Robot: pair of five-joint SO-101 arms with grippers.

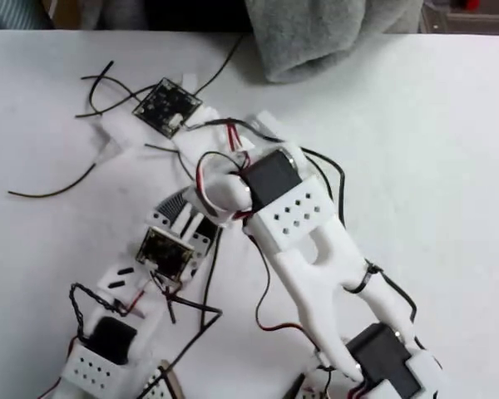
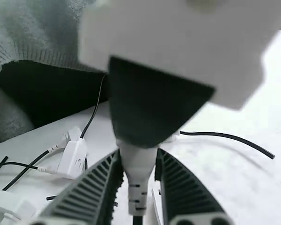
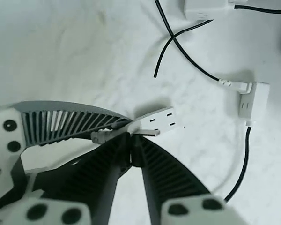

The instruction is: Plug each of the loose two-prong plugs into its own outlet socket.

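Left tool: dark ribbed fingers clamped on a white two-prong plug, held above the white bench.
Right tool: shut near the end of a white slotted socket block.
White outlet socket on a black cord: lying loose on the bench, nearby.

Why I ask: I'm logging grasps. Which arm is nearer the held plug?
Left. Its jaws clamp the plug; the right arm hangs just beyond it.
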